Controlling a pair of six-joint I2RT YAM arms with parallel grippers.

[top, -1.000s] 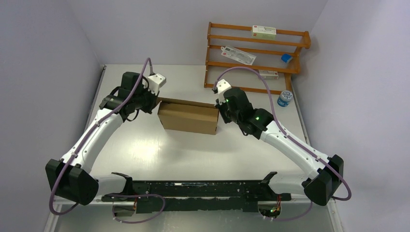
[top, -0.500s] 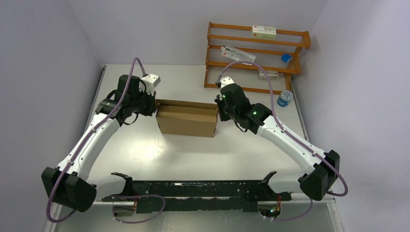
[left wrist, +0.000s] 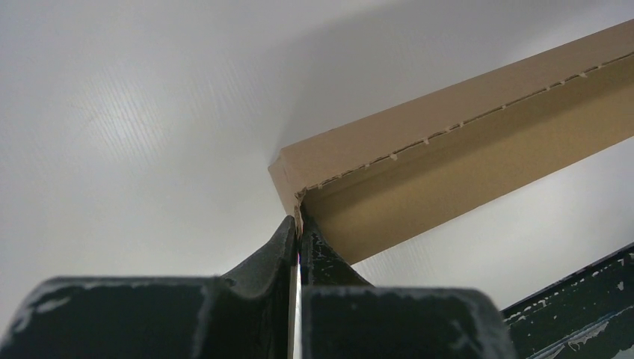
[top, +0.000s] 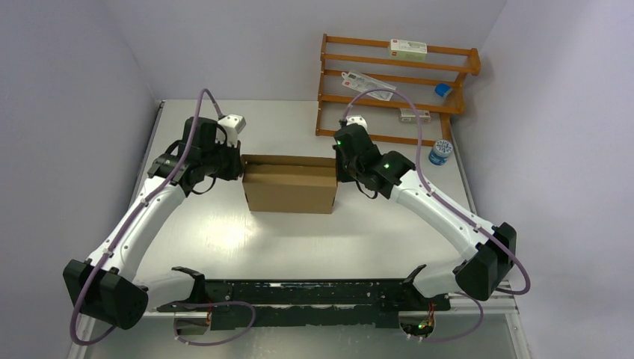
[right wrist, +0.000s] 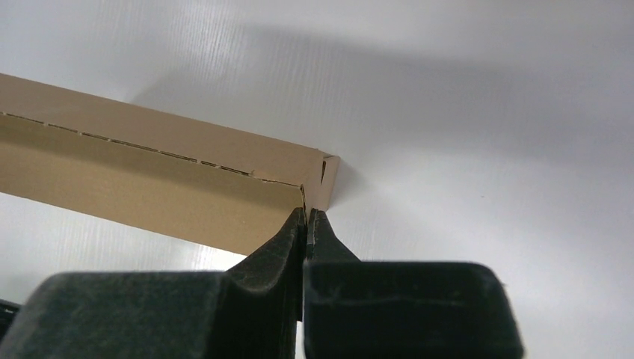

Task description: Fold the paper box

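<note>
The paper box is a plain brown cardboard box at the middle of the table, its lid panel raised and tilted. My left gripper is shut on the box's left end; in the left wrist view the fingertips pinch a thin cardboard edge at the corner. My right gripper is shut on the box's right end; in the right wrist view the fingertips pinch the cardboard edge at the corner. The box's long perforated edge runs away from each gripper.
A wooden rack stands at the back right with white cartons and a small blue item. A blue-capped jar sits on the table in front of the rack's right end. A black rail runs along the near edge.
Both grippers have moved only slightly while gripping the box ends. The box's top still shows an open gap.
</note>
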